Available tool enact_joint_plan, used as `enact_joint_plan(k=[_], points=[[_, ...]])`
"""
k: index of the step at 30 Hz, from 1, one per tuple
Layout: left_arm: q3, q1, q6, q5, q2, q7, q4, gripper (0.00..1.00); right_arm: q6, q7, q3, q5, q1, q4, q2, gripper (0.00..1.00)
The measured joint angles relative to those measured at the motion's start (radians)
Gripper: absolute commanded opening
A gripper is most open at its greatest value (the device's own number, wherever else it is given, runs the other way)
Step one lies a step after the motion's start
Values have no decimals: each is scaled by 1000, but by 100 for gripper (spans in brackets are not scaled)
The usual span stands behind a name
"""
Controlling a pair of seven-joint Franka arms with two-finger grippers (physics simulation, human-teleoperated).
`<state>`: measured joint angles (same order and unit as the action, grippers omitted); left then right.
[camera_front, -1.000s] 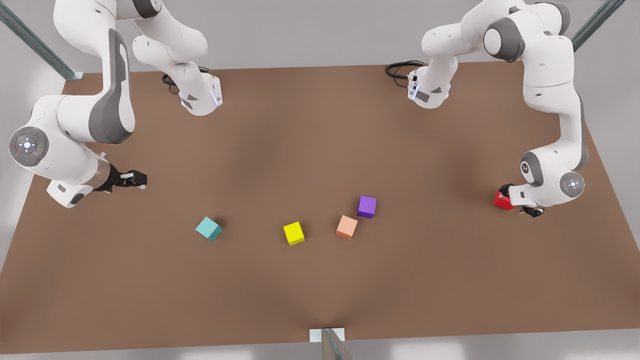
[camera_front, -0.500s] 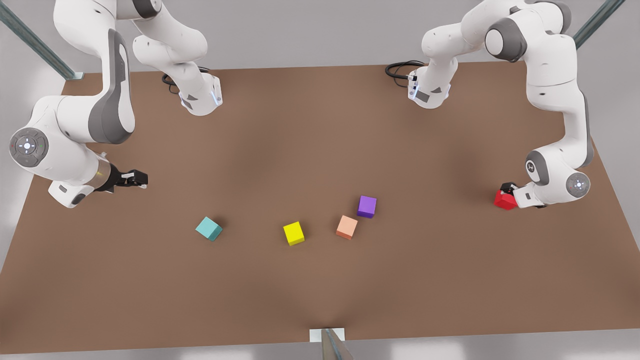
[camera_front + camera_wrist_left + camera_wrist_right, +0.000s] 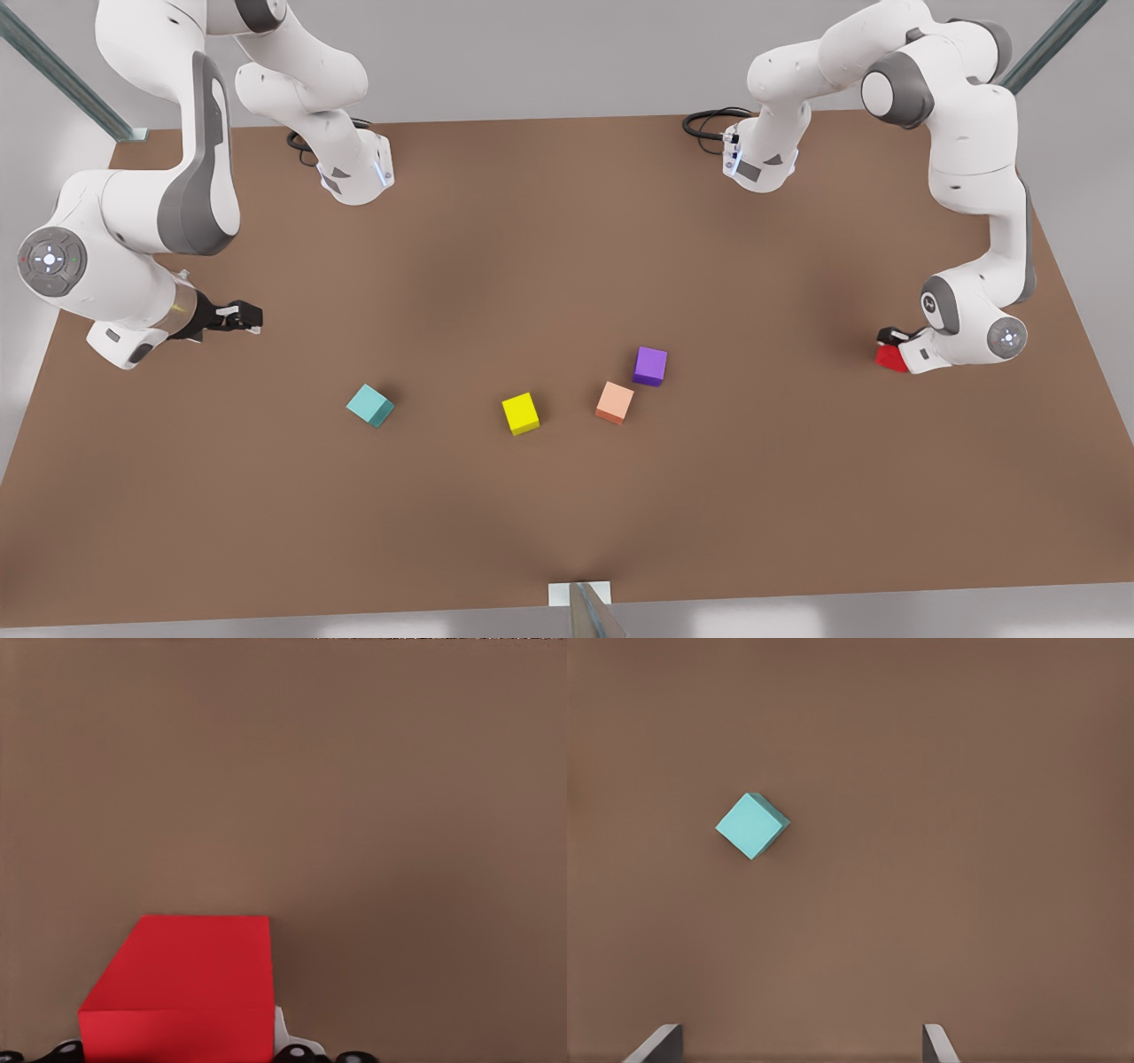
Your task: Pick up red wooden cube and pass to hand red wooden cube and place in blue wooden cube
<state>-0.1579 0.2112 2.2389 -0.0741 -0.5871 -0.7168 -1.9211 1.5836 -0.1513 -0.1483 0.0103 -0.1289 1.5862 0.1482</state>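
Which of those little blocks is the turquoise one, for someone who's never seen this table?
Start at the brown table and find the loose row of four cubes near its middle. The blue wooden cube sits alone at the front view's left end, left of the yellow cube, and is the row's only turquoise block.

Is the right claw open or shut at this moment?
Open. In the right wrist view its two fingertips stand far apart with bare table between them; the blue wooden cube lies beyond, untouched.

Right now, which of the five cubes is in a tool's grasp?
The red wooden cube, at the front view's right edge, held by the left tool; the other four lie free on the table.
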Motion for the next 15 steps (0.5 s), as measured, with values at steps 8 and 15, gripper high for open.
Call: enact_joint_plan(k=[8, 15], points=[[133, -20, -258, 203, 43, 65, 184, 64, 1, -17, 3, -22, 4, -15, 23, 100], [519, -47, -571, 711, -192, 185, 539, 67, 8, -340, 39, -646, -55, -208, 415, 97]])
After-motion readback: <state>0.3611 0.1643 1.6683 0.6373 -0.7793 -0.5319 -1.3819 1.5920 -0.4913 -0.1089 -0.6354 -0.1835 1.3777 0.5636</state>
